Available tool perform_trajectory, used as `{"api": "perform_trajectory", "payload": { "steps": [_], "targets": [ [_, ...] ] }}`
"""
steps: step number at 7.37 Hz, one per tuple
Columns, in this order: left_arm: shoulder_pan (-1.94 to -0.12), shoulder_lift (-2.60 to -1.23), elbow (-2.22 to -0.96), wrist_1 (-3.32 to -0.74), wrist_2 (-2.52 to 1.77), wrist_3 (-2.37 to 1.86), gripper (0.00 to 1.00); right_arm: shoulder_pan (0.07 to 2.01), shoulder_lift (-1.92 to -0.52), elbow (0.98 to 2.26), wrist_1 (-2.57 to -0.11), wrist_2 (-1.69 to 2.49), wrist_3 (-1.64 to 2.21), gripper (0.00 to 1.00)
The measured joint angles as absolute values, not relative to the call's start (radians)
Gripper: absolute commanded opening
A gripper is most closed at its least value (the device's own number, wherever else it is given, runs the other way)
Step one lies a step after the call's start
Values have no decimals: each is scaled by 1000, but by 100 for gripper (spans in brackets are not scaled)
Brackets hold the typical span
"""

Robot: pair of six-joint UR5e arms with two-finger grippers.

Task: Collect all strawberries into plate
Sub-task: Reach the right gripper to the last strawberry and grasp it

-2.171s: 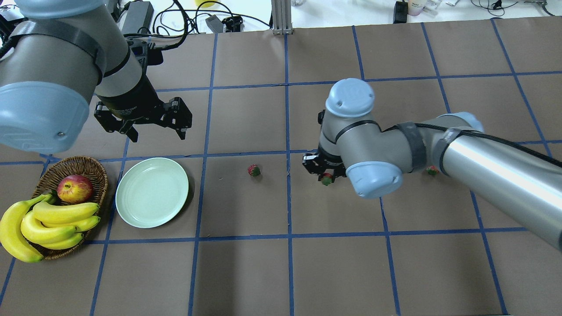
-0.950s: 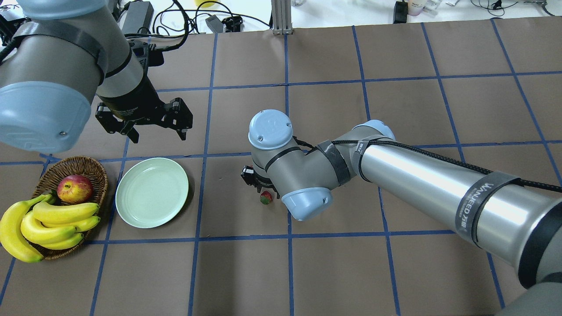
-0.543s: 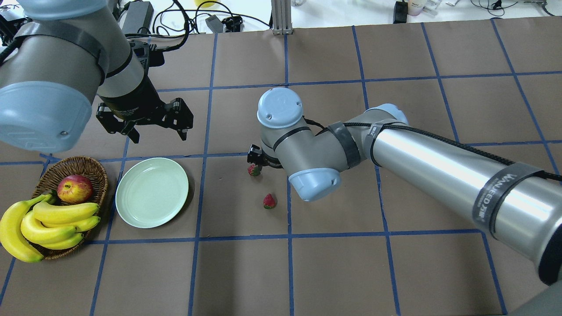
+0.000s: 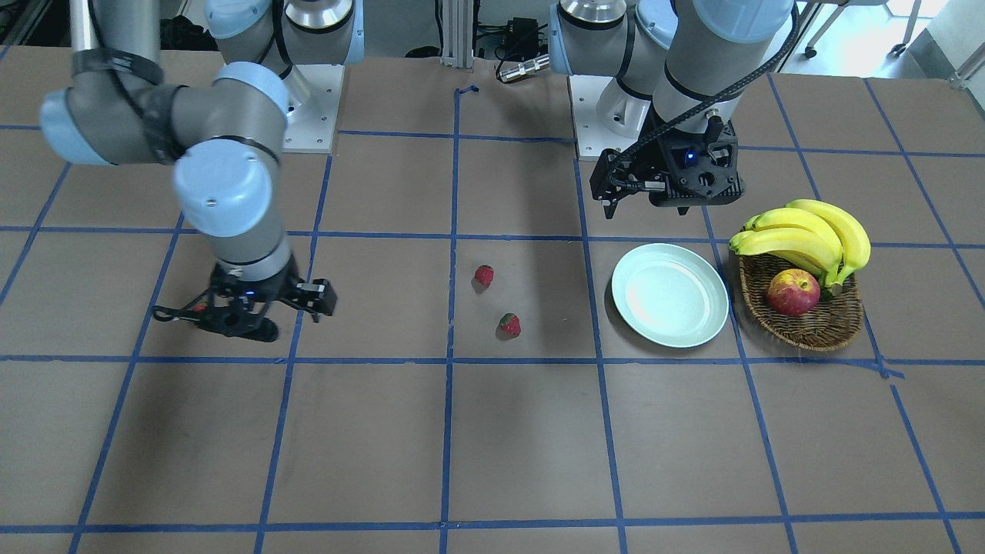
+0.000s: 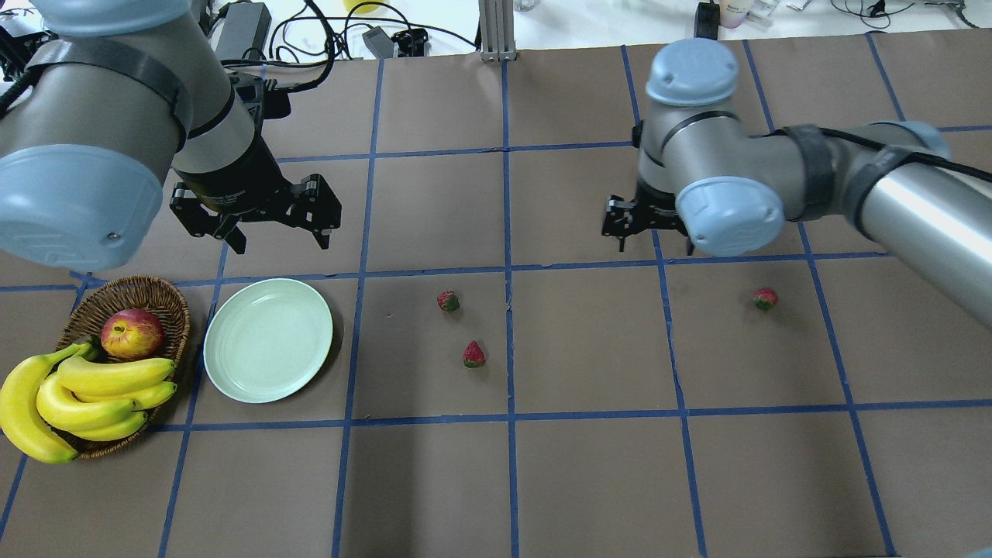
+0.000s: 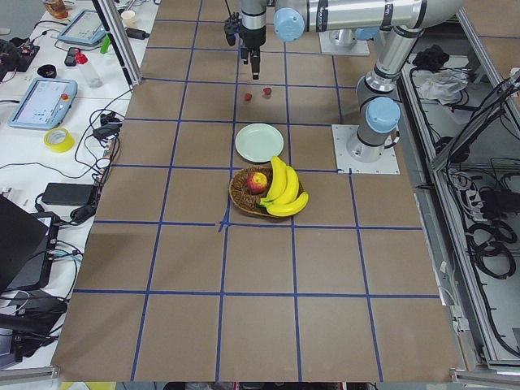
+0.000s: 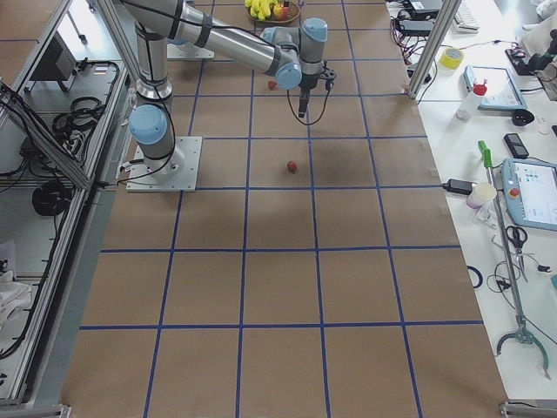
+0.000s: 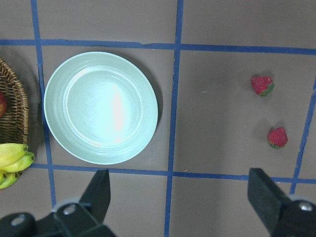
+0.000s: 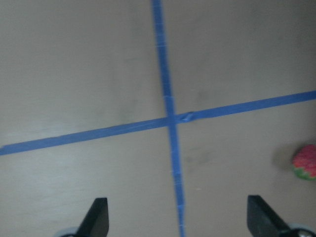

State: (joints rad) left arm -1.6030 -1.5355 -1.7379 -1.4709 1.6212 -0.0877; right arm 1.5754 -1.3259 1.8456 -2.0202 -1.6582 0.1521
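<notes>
The left hand [image 8: 178,187] and right hand [image 9: 177,217] are held open. Three strawberries [image 5: 449,301] [image 5: 473,354] [image 5: 765,298] are seen on the tabletop [image 5: 589,480], off the plate [image 5: 268,341].

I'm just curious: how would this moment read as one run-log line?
plate: empty | strawberries: all three on table | left gripper: open, empty | right gripper: open, empty

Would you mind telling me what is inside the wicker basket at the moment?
The basket holds an apple and a bunch of bananas; whatever lies beneath them is covered.
</notes>
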Motion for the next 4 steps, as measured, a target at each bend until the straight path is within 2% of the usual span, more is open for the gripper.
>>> {"api": "perform_trajectory", "payload": {
  "steps": [2, 4],
  "targets": [
    [-1603, -1535, -1738, -1471, 1622, -86, 100, 1383, -1356, 1952, -2080, -1664, 11, 100],
    [-1603, -1535, -1738, -1472, 1623, -86, 100, 1327, -1356, 2096, -2275, -1664, -10, 100]
  ]
}}
